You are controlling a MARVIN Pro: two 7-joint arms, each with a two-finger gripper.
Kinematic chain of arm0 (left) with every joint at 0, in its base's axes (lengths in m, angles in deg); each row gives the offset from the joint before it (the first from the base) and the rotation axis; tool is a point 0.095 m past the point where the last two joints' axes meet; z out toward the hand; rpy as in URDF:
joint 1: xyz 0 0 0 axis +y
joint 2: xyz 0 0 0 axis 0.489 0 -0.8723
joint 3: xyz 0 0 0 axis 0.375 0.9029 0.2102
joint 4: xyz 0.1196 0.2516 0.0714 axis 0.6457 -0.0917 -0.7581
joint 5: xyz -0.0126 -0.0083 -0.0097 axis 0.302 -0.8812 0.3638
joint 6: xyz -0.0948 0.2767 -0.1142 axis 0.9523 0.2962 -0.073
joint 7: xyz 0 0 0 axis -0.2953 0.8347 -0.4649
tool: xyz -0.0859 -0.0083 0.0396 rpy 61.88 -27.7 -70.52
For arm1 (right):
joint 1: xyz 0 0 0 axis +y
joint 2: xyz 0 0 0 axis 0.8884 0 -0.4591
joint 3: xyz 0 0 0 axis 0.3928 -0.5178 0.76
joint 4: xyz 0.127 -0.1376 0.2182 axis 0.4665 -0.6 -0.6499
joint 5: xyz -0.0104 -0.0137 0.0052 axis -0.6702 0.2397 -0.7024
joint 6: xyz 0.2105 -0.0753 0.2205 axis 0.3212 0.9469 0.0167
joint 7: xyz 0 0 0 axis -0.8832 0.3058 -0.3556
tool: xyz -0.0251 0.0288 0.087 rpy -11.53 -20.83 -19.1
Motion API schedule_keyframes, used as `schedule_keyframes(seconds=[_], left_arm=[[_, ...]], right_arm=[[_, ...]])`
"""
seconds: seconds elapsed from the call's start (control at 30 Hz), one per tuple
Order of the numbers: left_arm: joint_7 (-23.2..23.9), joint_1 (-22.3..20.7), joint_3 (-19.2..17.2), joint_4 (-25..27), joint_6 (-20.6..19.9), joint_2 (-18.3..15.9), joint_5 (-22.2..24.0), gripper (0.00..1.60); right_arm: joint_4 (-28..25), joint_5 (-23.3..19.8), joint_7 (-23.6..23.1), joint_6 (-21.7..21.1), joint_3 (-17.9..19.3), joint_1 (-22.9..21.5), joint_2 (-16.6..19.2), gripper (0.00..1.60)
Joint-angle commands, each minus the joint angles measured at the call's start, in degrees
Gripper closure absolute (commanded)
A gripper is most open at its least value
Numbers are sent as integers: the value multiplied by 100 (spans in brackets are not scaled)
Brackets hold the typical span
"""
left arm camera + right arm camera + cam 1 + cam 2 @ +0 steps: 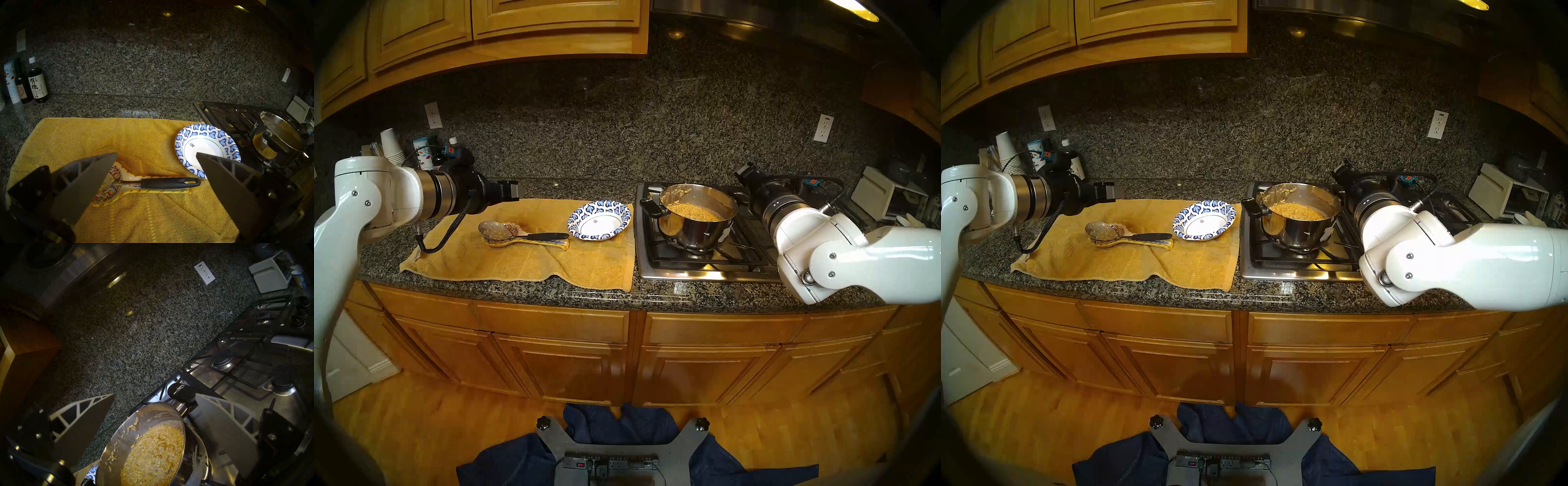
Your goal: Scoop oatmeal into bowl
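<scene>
Tan oatmeal (pixel 694 211) in steel pot (pixel 694 234)

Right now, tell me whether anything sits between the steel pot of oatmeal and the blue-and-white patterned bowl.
Nothing visible does. The shiny steel pot holding tan grainy oatmeal stands on the stove grate, and the blue-and-white leaf-patterned bowl lies just beside it on the yellow towel; only the pot's black handle juts toward the bowl.

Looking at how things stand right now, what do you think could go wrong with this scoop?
1. The spoon lies loosely on the painted spoon rest; a grasp by the open left gripper might roll it off.
2. The bowl looks light and could tip when loaded.
3. Oatmeal could drip onto the yellow towel while crossing from the pot.
</scene>
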State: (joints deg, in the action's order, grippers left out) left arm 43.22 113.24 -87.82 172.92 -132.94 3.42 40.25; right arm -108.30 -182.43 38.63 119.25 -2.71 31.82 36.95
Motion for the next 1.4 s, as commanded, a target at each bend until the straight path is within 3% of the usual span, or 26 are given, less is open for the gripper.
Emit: schedule_keyframes(seconds=[0.0,1.27,1.37], left_arm=[[2,-131,-126,13,47,-21,9,0],[6,-126,-126,13,53,-29,11,0],[221,-142,-171,151,-41,-238,-161,0]], right_arm=[[0,73,-35,23,113,-145,-7,0],[2,52,-51,37,85,-168,-19,0],[3,45,-54,39,85,-167,-21,0]])
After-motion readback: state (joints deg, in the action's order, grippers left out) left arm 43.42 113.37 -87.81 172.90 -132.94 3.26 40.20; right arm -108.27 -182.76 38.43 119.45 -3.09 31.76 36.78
